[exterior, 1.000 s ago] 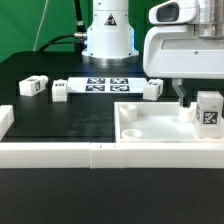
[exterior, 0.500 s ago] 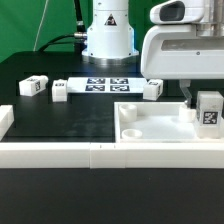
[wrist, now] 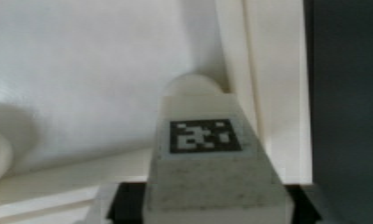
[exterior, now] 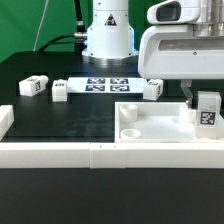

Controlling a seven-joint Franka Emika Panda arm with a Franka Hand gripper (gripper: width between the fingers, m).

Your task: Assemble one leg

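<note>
My gripper point(exterior: 203, 98) is shut on a leg point(exterior: 208, 112), a white cuboid peg with a square tag, and holds it upright at the right corner of the large flat white square piece point(exterior: 160, 128). In the wrist view the leg point(wrist: 204, 150) fills the space between my dark fingertips point(wrist: 126, 203) and points at the piece's raised rim point(wrist: 257, 90). Its lower end is hidden behind the rim. Three other legs lie on the black table: one point(exterior: 33, 86) at the exterior view's left, one point(exterior: 60, 91) beside it, one point(exterior: 152, 89) near the marker board.
The marker board point(exterior: 105, 84) lies at the back in front of the arm's base point(exterior: 107, 40). A white wall point(exterior: 60, 153) runs along the table's front edge, with a short white block point(exterior: 5, 122) at the exterior view's left.
My gripper and the held leg have shifted slightly toward the exterior view's left and a little lower at the piece's corner. The other legs have not moved.
</note>
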